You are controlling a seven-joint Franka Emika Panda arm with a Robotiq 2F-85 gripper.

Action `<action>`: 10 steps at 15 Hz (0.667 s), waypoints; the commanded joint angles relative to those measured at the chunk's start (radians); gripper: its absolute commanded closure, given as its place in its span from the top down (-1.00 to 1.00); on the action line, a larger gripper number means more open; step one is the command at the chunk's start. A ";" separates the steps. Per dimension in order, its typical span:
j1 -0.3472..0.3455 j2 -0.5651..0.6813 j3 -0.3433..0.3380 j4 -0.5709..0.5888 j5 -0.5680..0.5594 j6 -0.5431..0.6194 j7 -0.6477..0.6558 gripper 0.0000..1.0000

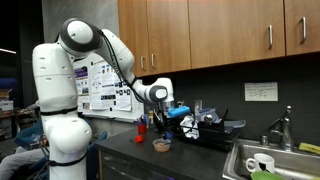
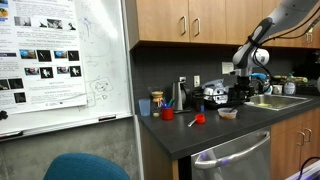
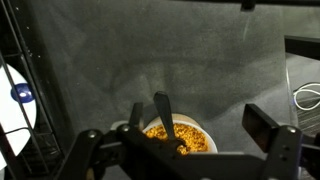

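The tool hangs just over the bowl of yellow bits on the dark worktop, its two sides wide apart and empty. If it bumps the spoon standing in the bowl, the bits could spill.

You are driving an arm of glossy white, built from fat rounded shells, and it fills the left of an exterior view. Black bands ring its joints, the plainest one at the shoulder near the upper left. A thin black cable runs along the white forearm. The wrist, near the middle of the frame, is a white drum with a dark face. Below it your gripper is black and blocky. At the upper right of an exterior view the arm reads pale grey. Along the bottom of the wrist view the gripper shows matt black angular links and squared fingers.
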 commanded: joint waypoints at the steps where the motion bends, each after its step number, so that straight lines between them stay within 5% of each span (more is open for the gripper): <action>1: 0.005 0.022 0.007 0.006 0.033 0.021 -0.025 1.00; 10: -0.008 0.046 0.016 0.008 0.009 0.033 0.008 1.00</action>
